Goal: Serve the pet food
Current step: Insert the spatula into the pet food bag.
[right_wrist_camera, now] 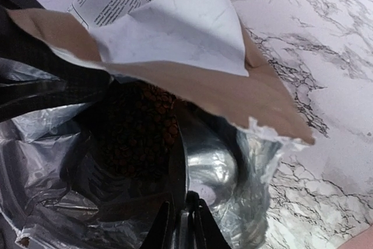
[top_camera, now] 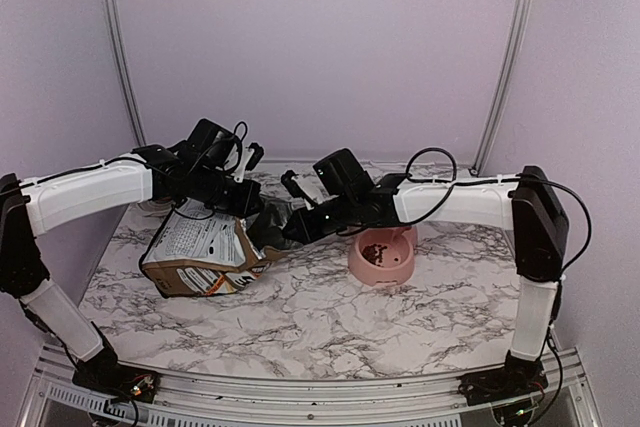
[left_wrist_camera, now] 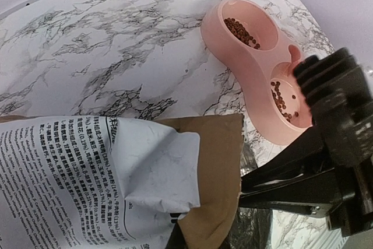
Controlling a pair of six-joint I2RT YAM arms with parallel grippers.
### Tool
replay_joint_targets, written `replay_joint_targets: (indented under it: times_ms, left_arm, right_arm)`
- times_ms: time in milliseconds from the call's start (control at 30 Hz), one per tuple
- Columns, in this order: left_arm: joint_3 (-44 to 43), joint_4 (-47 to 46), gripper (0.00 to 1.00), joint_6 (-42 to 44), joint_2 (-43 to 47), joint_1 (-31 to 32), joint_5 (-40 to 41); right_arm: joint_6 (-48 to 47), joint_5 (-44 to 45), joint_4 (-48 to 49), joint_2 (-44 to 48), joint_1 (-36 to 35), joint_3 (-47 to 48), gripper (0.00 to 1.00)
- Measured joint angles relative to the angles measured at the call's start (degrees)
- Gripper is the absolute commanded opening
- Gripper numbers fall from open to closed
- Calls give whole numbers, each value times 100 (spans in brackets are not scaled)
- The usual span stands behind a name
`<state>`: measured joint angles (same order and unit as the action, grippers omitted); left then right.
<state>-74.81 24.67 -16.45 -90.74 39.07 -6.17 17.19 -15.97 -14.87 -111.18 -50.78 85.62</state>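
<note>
the right claw [right_wrist_camera: 182, 211] has its fingers pinched together on the foil lip of the brown paper bag with a white printed label [top_camera: 195, 247], which lies on its side on the white marbled table [top_camera: 330, 317]. small dark brown kibble pellets [right_wrist_camera: 137, 138] sit inside its open mouth, and more lie in both wells of the pink plastic double bowl [left_wrist_camera: 265, 68] nearby. the left claw [top_camera: 243, 205] is at the bag's upper edge; i cannot tell whether it grips.

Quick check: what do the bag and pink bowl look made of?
Bag: matte brown paper, creased and torn-edged, with a crinkly silvery lining, probably foil or metallised film. Pink bowl: smooth, softly glossy, one-piece moulded, most likely plastic.
</note>
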Motion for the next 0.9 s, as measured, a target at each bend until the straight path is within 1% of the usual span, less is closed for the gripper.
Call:
replay_joint_targets:
  times_ms: [233, 567, 900]
  left_arm:
    - [2, 0, 0, 20, 0, 0, -17]
    - [52, -63, 0, 15, 2, 0, -46]
    - [122, -131, 0, 9, 39, 0, -28]
  right_arm:
    - [393, -103, 195, -306, -87, 44, 0]
    - [837, -175, 299, -323, -92, 37, 0]
    - [1405, -557, 680, -433, -79, -57, 0]
